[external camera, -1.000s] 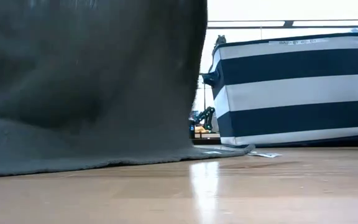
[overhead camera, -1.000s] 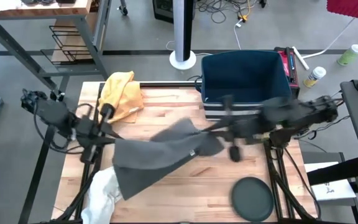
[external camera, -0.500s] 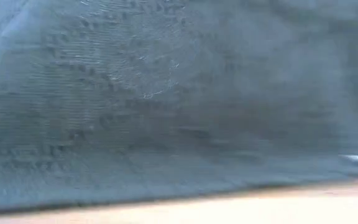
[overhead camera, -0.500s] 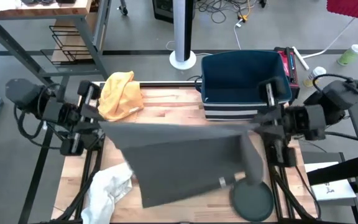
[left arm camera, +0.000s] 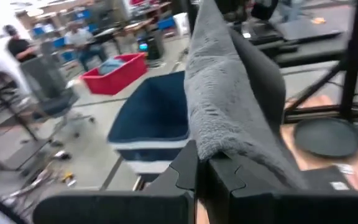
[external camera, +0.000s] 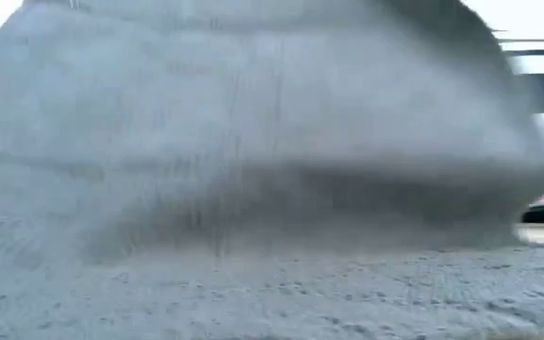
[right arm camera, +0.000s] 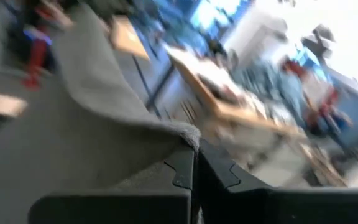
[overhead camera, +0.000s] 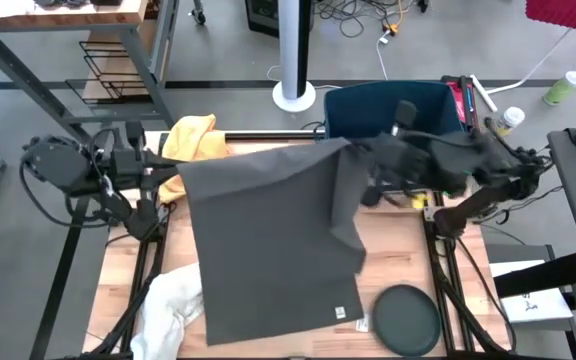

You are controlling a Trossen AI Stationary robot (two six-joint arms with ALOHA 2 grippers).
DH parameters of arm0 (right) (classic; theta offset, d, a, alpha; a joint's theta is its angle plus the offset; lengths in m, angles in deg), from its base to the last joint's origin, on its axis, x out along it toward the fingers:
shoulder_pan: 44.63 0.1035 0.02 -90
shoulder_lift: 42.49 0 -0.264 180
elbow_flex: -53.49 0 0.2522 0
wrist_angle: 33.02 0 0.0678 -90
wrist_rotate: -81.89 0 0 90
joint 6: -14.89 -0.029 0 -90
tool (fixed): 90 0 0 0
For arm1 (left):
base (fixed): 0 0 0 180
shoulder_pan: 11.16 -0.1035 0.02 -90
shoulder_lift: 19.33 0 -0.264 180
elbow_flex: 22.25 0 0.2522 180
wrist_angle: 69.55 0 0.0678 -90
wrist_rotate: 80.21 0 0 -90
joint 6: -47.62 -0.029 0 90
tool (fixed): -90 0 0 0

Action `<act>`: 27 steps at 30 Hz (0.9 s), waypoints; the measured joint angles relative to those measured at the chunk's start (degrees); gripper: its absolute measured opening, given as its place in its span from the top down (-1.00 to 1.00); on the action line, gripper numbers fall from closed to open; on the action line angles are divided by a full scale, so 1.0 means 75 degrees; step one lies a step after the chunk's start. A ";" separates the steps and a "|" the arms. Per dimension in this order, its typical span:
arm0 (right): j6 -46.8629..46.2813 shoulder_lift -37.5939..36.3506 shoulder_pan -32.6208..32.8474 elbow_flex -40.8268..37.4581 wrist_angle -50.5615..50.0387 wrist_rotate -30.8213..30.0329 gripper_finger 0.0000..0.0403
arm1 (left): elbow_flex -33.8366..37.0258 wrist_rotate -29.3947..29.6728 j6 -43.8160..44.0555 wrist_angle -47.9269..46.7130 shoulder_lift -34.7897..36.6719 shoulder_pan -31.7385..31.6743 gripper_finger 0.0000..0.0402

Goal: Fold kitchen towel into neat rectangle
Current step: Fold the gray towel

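Since half a second ago your grey towel (overhead camera: 268,240) swung back over the table (overhead camera: 398,250), left gripper (overhead camera: 173,180) and right gripper (overhead camera: 363,165) both pinching far corners, white label (overhead camera: 339,311) unreadable near the front.

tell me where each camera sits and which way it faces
High: above the table, looking down; both arms, left gripper, right gripper.
Low: at table height, filled by the gray towel; no arm shows.
Left wrist: on the left arm, past its fingers.
Right wrist: past its fingers.
All four share the towel.
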 joint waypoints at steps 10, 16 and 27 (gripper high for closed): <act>-0.0311 -0.0062 -0.1951 -0.2209 0.1061 0.2063 1.00 | 0.2992 0.1291 0.1344 0.0143 0.1590 -0.0051 1.00; -0.0728 0.0211 -0.2064 -0.3302 0.2004 0.3236 1.00 | 0.4546 0.1022 0.2467 0.0318 0.2066 -0.0052 1.00; -0.1899 0.0349 -0.1180 -0.4445 0.1780 0.3885 1.00 | 0.5984 -0.1510 0.3609 0.0637 0.2266 -0.0050 1.00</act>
